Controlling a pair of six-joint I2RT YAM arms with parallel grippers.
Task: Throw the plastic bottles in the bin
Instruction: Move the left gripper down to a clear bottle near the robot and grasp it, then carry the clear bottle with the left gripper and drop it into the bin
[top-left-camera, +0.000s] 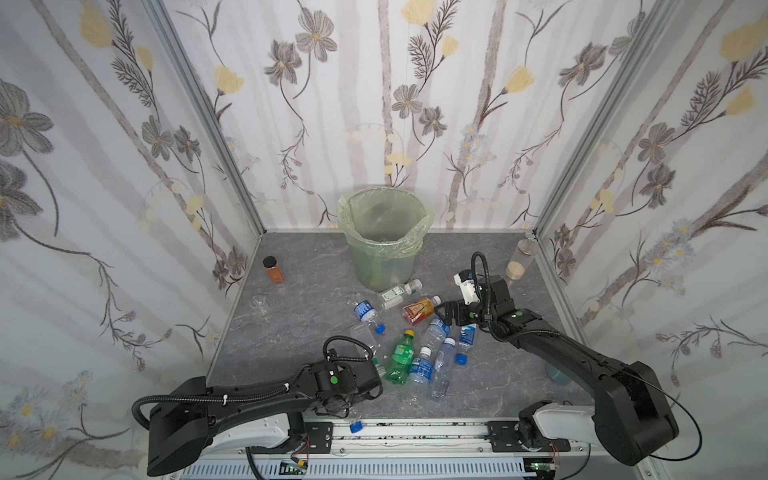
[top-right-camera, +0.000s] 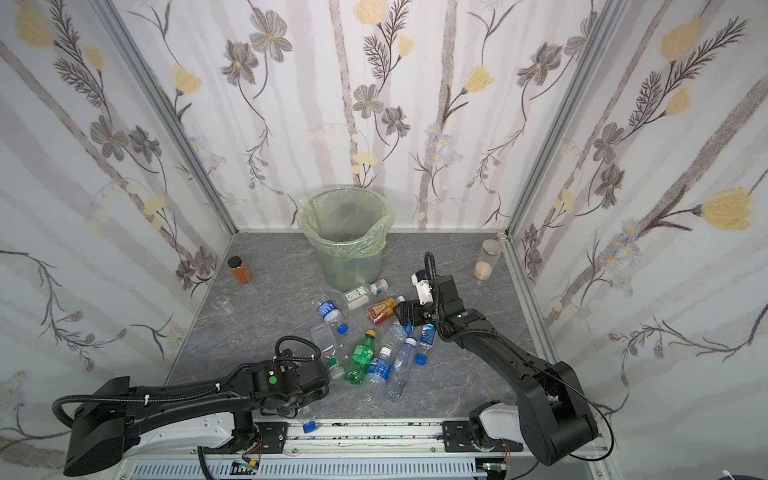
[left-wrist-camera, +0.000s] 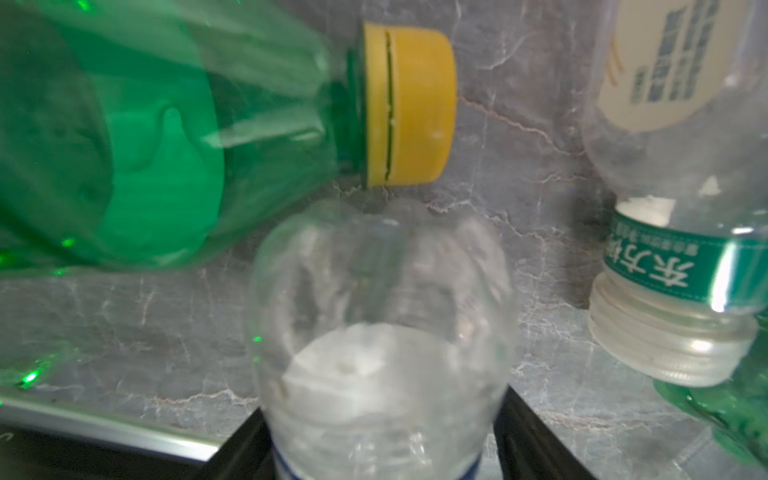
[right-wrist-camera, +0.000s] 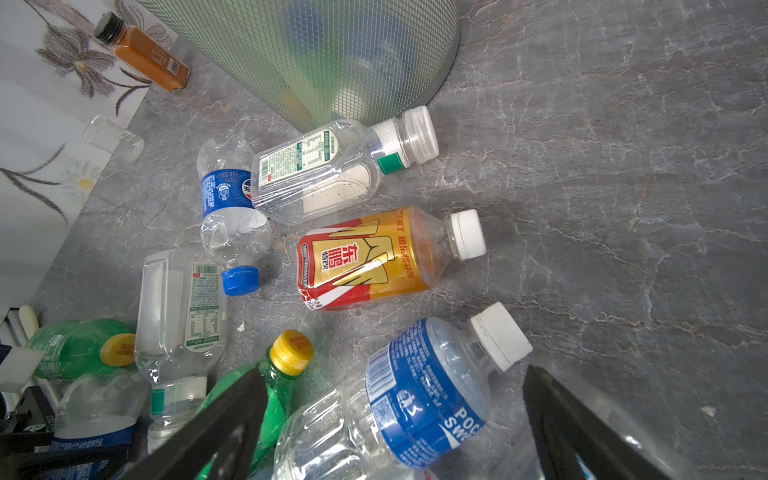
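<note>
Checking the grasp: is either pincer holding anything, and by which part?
Left pincer straddles a clear blue-labelled plastic bottle around its labelled body; a firm grip cannot be told. Right pincer open, holding nothing.

On the grey marbled surface (top-left-camera: 291, 332) a bin (top-left-camera: 382, 266) is set at the back, flanked well apart by a brown jar (top-left-camera: 273, 270) and a tall clear jar (top-left-camera: 519, 262), while a small clear cup (top-left-camera: 258, 302) and plastic bottles (top-left-camera: 401, 359) are strewn nearer the front.
</note>
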